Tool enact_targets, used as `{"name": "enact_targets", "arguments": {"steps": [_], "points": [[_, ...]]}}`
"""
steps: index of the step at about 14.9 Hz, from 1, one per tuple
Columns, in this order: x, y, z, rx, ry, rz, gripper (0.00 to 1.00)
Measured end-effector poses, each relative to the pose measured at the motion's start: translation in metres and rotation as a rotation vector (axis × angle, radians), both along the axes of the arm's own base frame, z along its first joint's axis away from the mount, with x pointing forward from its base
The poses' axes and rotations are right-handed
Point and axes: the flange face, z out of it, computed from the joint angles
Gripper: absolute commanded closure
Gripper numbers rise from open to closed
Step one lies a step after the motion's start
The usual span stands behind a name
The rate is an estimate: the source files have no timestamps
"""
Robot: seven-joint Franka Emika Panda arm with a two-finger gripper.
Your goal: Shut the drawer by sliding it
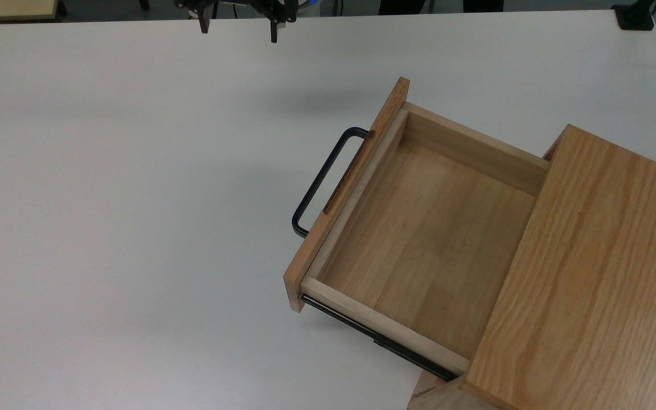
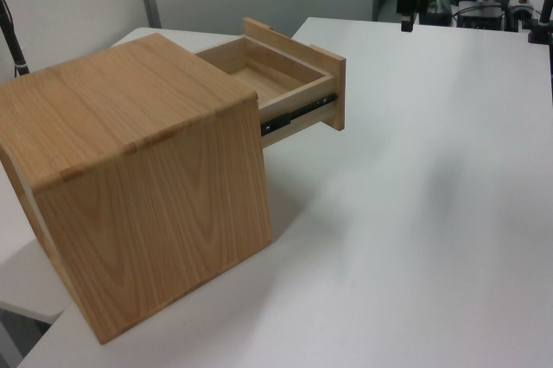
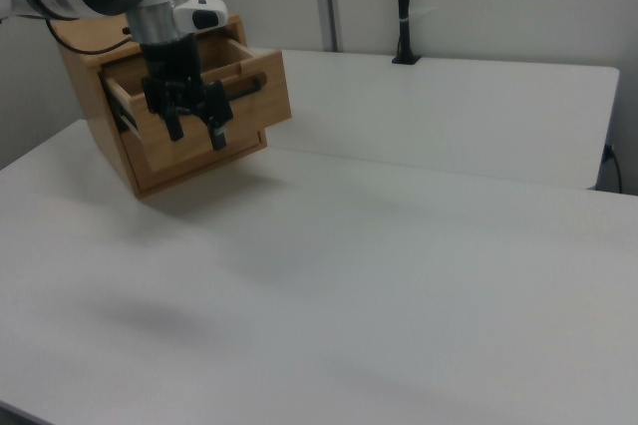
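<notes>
Spread apart and gripping nothing, the black two-finger gripper [image 1: 238, 27] hangs above the bare white table [image 1: 123, 228], well apart from the shallow light-wood drawer [image 1: 419, 239] with its flat front panel and thin black U-shaped metal handle [image 1: 322, 179]; the drawer stands pulled far out of the larger grained wooden cabinet box [image 1: 595, 273], which sits at the table's edge on the top view's right, turned at an angle to that edge; my judgement is that a push landing off-centre on the panel, or not in line with the black side rails [image 2: 298, 111], could rack the tray on those rails or swing the whole box on the smooth tabletop instead of sliding the drawer in; a finger catching inside the handle loop could drag it back out; the wood looks smooth and pale inside the drawer, with bolder grain on the cabinet top.
</notes>
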Motion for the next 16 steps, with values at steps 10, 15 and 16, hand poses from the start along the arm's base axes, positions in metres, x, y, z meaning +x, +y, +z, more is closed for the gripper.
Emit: {"name": "enact_targets", "arguments": {"steps": [10, 15, 16], "points": [[0.0004, 0.0, -0.0009, 0.0, 0.002, 0.0, 0.0], [0.0013, 0.0001, -0.0028, 0.0, 0.005, -0.001, 0.5], [0.0014, 0.0001, -0.003, 0.0, 0.005, -0.001, 0.64]]}}
